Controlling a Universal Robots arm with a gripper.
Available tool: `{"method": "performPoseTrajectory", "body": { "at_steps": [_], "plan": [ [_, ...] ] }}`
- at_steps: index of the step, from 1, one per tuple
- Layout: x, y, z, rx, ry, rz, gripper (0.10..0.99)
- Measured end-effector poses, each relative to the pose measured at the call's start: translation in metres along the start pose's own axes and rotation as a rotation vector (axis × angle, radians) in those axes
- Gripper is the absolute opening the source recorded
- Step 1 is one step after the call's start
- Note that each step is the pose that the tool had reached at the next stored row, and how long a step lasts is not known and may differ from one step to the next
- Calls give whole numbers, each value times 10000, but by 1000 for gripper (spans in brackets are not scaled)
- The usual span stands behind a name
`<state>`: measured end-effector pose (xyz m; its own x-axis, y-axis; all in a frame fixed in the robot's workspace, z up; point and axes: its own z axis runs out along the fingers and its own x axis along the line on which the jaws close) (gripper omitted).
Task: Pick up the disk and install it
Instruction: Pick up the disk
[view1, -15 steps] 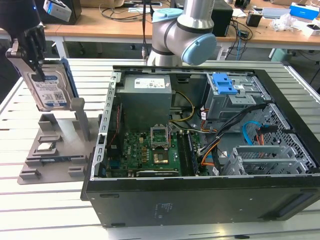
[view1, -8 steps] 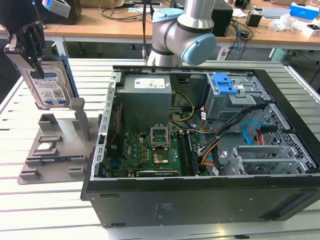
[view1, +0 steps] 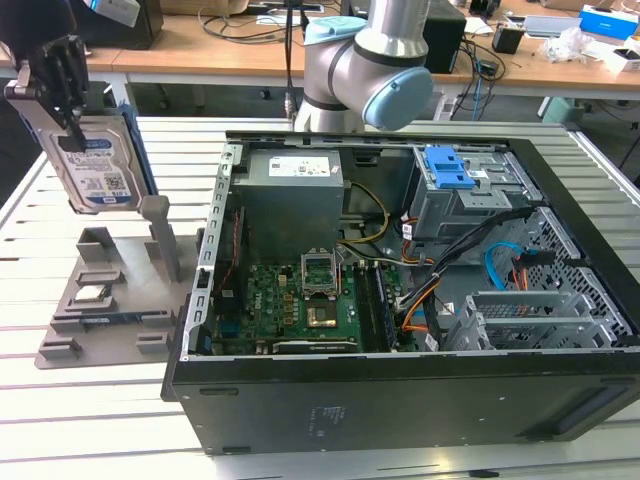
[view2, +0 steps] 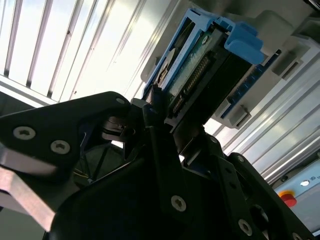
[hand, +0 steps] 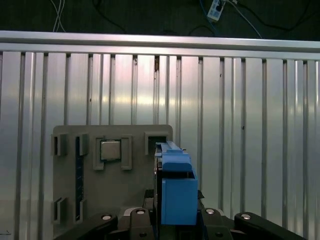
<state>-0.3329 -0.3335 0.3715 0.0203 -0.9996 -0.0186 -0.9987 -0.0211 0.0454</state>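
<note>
At the exterior view's far left, you have the gripper (view1: 62, 78) raised over the grey holder (view1: 120, 300) that lies on the slatted table (view1: 100, 420); its black fingers (view1: 70, 70) are clenched on the upper edge of the disk (view1: 98, 165). The disk hangs roughly upright and a little tilted, its blue-and-white label facing that camera, its lower corner just beside one of the holder's posts; whether the two touch, you cannot tell from here. The arm (view1: 370, 60) shows as a bulky grey and pale-blue joint behind the open computer case (view1: 400, 400), well apart from the gripper.

The exterior view alone gives you the case's inside; the grey drive cage (view1: 470, 215) with its blue latch panel (view1: 455, 168) sits at the far corner, toward the exterior view's right. The small square chip (view1: 92, 293) rests in a pocket of the holder.

The second wrist view gives you the disk's connector edge (view2: 197, 75) and the blue carrier frame (view2: 243, 37) around it, with a black finger (view2: 160, 145) pressed against the drive's side.

The first wrist view looks straight down; the carrier's blue end (hand: 177, 192) stands between the gripper's links, the holder (hand: 120, 190) and the chip (hand: 110, 149) lie just beside it, and the bare slats (hand: 240, 125) lie beyond.
</note>
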Motion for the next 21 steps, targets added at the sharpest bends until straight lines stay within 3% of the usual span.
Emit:
{"method": "performPoseTrajectory", "body": {
  "at_steps": [21],
  "plan": [
    [-39,-6,-245,-15,0,0,361]
  ]
}}
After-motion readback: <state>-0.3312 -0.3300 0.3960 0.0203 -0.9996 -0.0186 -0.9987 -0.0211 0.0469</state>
